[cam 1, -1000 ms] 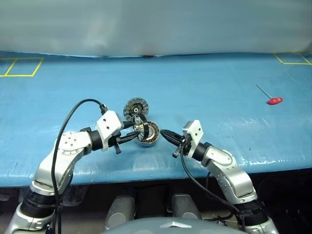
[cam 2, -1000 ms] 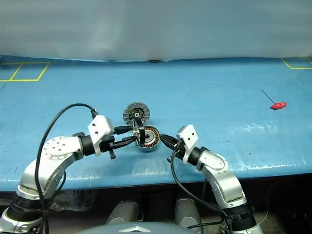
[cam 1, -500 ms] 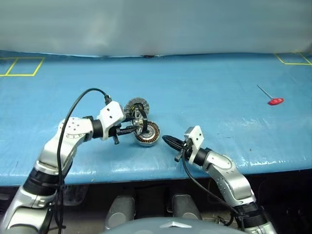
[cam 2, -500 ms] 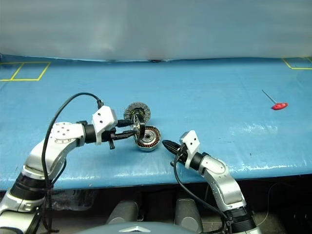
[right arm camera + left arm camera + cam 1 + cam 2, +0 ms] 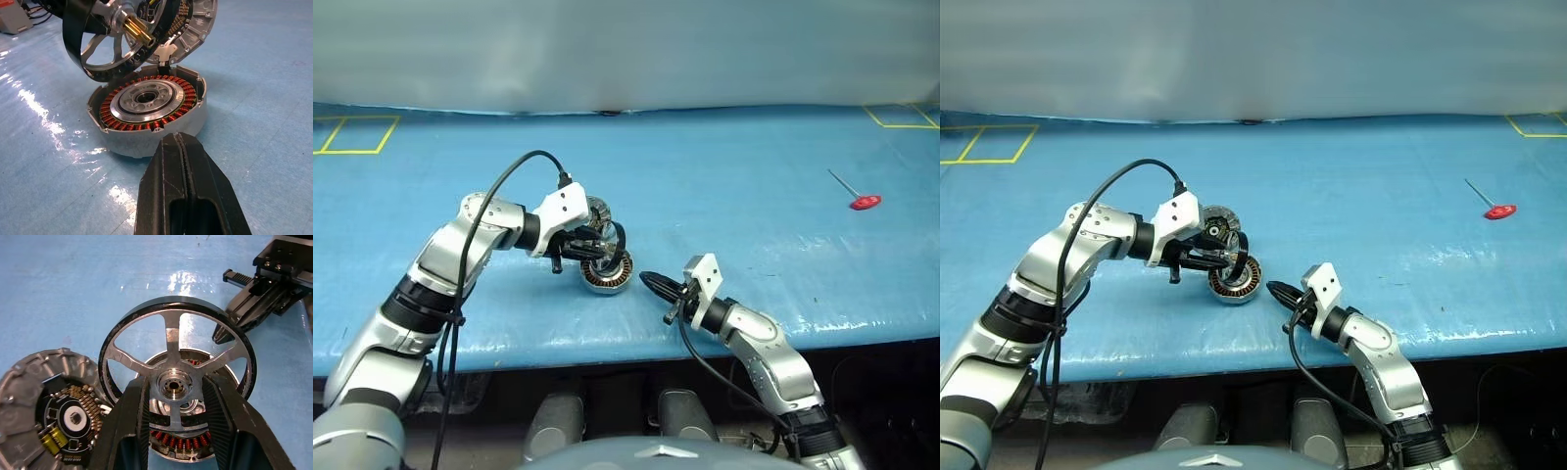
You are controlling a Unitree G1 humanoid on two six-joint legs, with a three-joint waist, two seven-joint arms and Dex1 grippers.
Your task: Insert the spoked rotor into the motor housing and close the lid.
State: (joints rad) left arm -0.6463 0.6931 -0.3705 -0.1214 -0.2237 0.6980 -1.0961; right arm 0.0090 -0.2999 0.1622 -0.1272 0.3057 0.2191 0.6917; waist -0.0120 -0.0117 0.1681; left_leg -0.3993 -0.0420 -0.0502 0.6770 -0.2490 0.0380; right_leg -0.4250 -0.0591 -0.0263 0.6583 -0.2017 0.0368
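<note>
While the left gripper (image 5: 172, 396) clamps its two black fingers (image 5: 128, 423) on either side of the hub of the spoked rotor (image 5: 176, 345), the wheel hangs tilted just above the motor housing (image 5: 151, 110), clear of the copper coils. The housing sits open-side up on the blue table (image 5: 754, 186). The lid (image 5: 46, 416) lies just beside the housing, behind it from the robot, with its dark inner face showing. The right gripper (image 5: 182, 147) rests low over the table with its fingers pressed together on nothing, its tip pointing at the housing's ribbed wall and just short of it. Well apart on the right lies a red-handled tool (image 5: 860, 198).
</note>
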